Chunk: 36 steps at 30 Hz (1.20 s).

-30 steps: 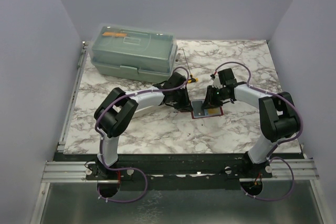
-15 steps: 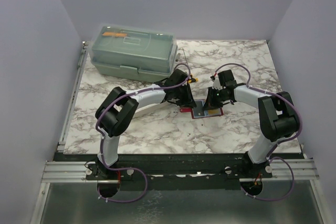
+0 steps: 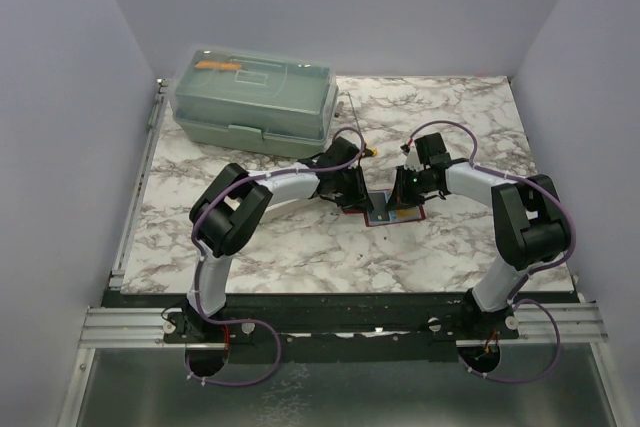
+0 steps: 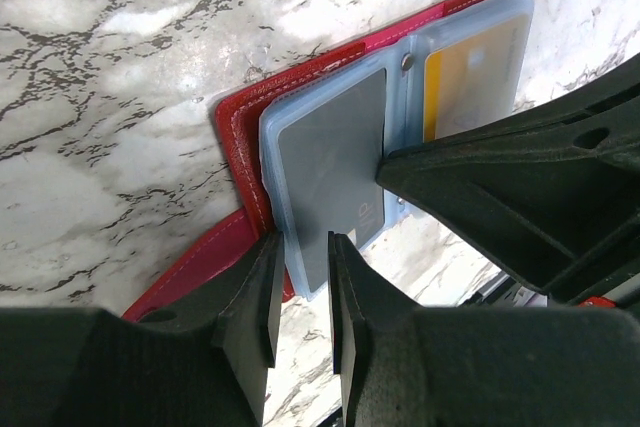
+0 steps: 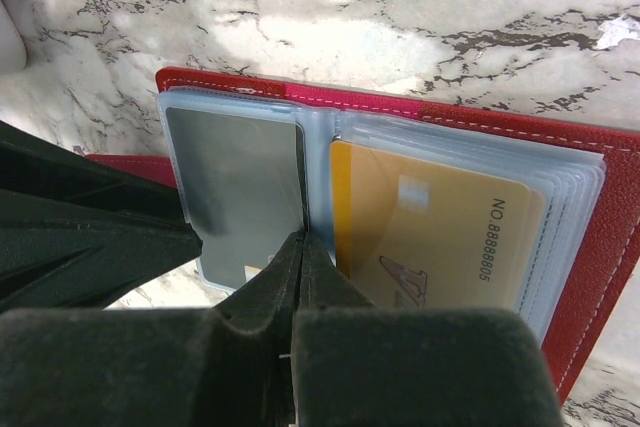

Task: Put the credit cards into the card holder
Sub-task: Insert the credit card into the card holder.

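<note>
The red card holder lies open on the marble table, its clear sleeves fanned out. In the left wrist view a dark grey credit card sits in the left sleeve and a gold card in the right one. My left gripper is open by a narrow gap, and the near edge of the grey card's sleeve reaches between its tips. My right gripper is shut, tips pressed on the fold between the grey card and the gold card. From above, both grippers meet over the holder.
A grey-green plastic toolbox stands at the back left of the table. A small yellow-tipped thing lies just behind the two grippers. Pale walls close in the table on three sides.
My right gripper has gone from partly open to shut at the sleeves' fold. The left jaws have parted a little, and the left arm's elbow has shifted slightly right.
</note>
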Each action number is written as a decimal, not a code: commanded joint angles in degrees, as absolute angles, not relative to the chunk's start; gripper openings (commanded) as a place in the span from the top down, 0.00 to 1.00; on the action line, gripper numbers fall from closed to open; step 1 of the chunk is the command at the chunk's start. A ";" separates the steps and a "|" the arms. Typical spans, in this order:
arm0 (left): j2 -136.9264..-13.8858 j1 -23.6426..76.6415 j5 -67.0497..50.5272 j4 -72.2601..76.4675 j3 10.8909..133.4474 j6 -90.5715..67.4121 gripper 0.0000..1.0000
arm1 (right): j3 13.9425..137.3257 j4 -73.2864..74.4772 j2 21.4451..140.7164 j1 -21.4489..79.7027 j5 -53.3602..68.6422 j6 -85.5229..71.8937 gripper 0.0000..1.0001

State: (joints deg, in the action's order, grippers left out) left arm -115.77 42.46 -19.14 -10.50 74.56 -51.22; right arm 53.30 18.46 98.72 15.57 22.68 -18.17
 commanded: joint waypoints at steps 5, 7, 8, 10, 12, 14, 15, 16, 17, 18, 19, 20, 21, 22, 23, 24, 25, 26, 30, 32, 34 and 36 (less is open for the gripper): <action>-116.59 43.23 -19.03 -10.33 76.74 -51.59 0.72 | 51.68 18.81 101.32 15.91 19.55 -17.95 1.00; -116.35 43.42 -19.07 -10.24 77.09 -51.64 0.74 | 51.61 18.66 101.26 15.91 19.71 -18.10 1.00; -116.18 43.56 -19.03 -10.21 77.30 -51.63 0.75 | 51.59 18.59 101.21 15.91 19.80 -18.15 1.00; -115.60 43.96 -18.82 -10.22 77.71 -51.67 0.77 | 51.50 18.55 101.29 15.89 19.75 -18.25 1.00; -115.05 44.26 -18.69 -10.28 78.12 -51.64 0.78 | 51.58 18.65 101.41 15.90 19.90 -18.15 1.00; -114.70 44.54 -18.72 -10.29 78.57 -51.75 0.78 | 51.59 18.70 101.36 15.91 20.25 -18.27 1.00; -114.69 44.63 -18.86 -10.28 78.76 -51.81 0.78 | 51.57 18.69 101.20 15.91 20.37 -18.36 1.00; -114.81 44.65 -19.08 -10.28 79.01 -51.83 0.78 | 51.63 18.79 100.98 15.91 20.44 -18.49 1.00; -115.06 44.65 -19.29 -10.28 79.28 -51.85 0.78 | 51.74 18.92 100.66 15.86 20.59 -18.53 0.99; -115.39 44.66 -19.40 -10.28 79.54 -52.01 0.78 | 51.91 19.21 100.38 15.90 20.62 -18.56 0.98; -115.74 44.69 -19.50 -10.28 79.80 -52.09 0.79 | 52.14 19.62 100.00 15.91 20.57 -18.65 0.95; -116.01 44.77 -19.59 -10.28 80.04 -52.11 0.79 | 52.29 20.06 99.42 15.91 20.45 -18.82 0.90; -116.16 44.81 -19.65 -10.28 80.25 -52.13 0.79 | 52.45 20.60 98.65 15.86 20.21 -19.07 0.87; -116.26 44.98 -19.62 -10.28 80.51 -52.05 0.79 | 52.58 21.02 97.58 15.90 19.88 -19.34 0.82; -116.26 45.11 -19.60 -10.28 80.71 -52.03 0.79 | 52.58 21.55 96.09 15.91 19.38 -19.67 0.79; -116.28 45.21 -19.60 -10.28 80.87 -51.99 0.78 | 52.78 22.22 95.11 15.91 18.76 -19.99 0.75; -116.28 45.21 -19.60 -10.28 81.06 -51.98 0.78 | 53.08 23.02 94.01 15.91 17.85 -20.26 0.71; -116.29 45.38 -19.60 -10.31 81.31 -52.01 0.77 | 53.49 24.07 93.03 15.91 16.62 -20.63 0.66; -117.21 45.74 -19.84 -10.31 82.60 -51.94 0.74 | 55.17 28.10 89.83 15.31 12.75 -21.08 0.53; -118.54 45.85 -20.24 -10.28 83.50 -52.00 0.73 | 55.15 29.51 87.97 14.31 11.88 -21.03 0.48; -119.71 46.11 -20.43 -10.28 84.63 -52.03 0.72 | 54.44 29.93 85.49 12.86 11.69 -21.07 0.45; -120.61 46.50 -20.55 -10.33 85.77 -52.07 0.71 | 53.51 30.26 82.96 10.95 11.90 -21.05 0.43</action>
State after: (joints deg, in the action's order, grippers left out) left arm -117.49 45.56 -19.14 -10.76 82.85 -51.66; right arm 53.71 26.83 87.85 13.85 14.90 -20.82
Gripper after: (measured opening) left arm 0.276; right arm 0.552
